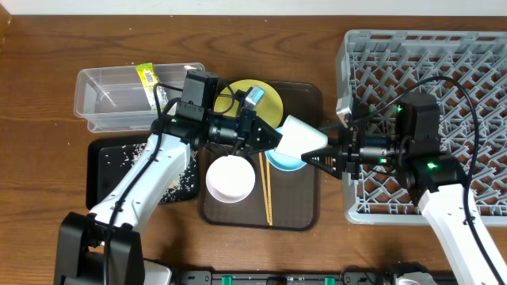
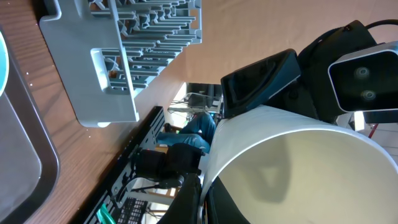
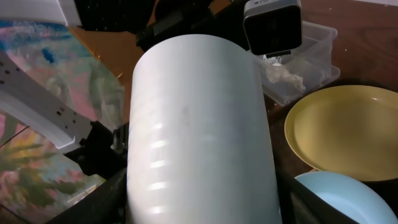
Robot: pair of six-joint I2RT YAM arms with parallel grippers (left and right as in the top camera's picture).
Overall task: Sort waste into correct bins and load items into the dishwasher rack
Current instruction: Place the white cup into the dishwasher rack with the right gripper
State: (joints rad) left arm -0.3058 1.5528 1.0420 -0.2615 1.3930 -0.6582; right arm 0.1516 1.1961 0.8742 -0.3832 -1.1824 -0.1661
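The small pale cup (image 1: 301, 138) lies on its side in the air above the brown serving tray (image 1: 309, 198), between both grippers. My left gripper (image 1: 277, 141) is shut on its rim, one finger inside and one outside (image 2: 202, 199). My right gripper (image 1: 326, 152) has its fingers against both sides of the cup's base end (image 3: 202, 199). The cup fills the lower right of the left wrist view (image 2: 298, 168) and the middle of the right wrist view (image 3: 199, 124). The yellow plate (image 1: 265, 99), light blue bowl (image 1: 285, 164), white bowl (image 1: 230, 178) and chopsticks (image 1: 265, 186) rest on the serving tray.
The grey dishwasher rack (image 1: 475, 63) stands at the right. The clear tub (image 1: 103, 99) at the back left holds the yellow-green wrapper (image 1: 146, 75) and a white scrap (image 3: 283, 74). The black tray (image 1: 107, 158) in front of it holds rice (image 1: 146, 150).
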